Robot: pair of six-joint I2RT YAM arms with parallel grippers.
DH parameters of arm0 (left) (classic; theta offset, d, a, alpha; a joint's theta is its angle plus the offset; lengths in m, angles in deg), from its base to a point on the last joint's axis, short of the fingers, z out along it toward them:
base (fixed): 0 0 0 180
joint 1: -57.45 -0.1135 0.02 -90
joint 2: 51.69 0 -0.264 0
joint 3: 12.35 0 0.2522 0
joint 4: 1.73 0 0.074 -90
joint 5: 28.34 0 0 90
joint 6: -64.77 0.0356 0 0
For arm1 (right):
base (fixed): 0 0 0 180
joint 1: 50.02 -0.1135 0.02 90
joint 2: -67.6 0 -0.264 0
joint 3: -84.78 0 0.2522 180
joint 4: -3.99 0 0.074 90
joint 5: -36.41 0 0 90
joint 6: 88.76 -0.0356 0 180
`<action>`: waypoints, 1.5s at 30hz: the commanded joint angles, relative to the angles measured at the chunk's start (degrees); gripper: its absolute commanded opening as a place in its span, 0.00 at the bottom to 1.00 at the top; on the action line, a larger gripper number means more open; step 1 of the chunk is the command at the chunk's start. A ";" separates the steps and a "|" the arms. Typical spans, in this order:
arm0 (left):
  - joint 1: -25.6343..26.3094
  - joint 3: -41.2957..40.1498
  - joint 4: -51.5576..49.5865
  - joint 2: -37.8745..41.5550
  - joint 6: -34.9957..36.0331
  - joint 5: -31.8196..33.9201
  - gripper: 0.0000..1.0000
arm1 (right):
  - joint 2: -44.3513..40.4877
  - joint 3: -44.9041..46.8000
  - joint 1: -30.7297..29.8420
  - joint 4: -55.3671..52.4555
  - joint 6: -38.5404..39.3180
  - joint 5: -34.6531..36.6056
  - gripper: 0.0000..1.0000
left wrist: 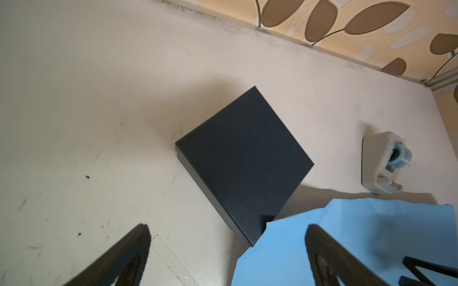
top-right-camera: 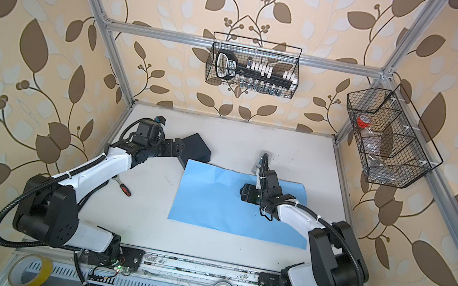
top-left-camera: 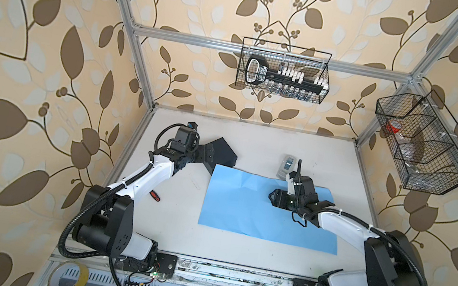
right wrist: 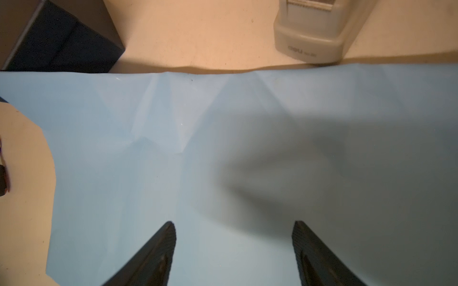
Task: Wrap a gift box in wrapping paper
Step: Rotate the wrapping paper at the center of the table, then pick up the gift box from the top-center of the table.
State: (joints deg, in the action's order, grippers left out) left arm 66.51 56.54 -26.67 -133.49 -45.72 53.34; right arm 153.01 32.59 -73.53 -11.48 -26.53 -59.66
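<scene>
L gripper [left wrist: 226,225] spread wide, empty, by gift box [left wrist: 244,161] | R gripper [right wrist: 234,222] spread, empty, over wrapping paper [right wrist: 148,173]

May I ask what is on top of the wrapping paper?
Only the open right hand is above the wrapping paper; the gift box sits beside. Its arm hides part.

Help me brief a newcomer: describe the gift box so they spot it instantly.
Find the blue paper on the white table. At its far left corner sits the box. It is flat, square and matte black, unlike the grey-white dispenser nearby.
</scene>
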 commanded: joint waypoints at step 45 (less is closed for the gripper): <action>-0.26 24.10 4.18 -33.63 -5.59 -21.56 0.83 | 22.69 -29.14 -5.27 21.44 -4.49 -3.17 0.99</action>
State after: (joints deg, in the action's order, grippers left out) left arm 64.83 78.49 -20.60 -166.69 -55.60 36.45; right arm 174.36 5.75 -80.39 8.36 -29.90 -62.48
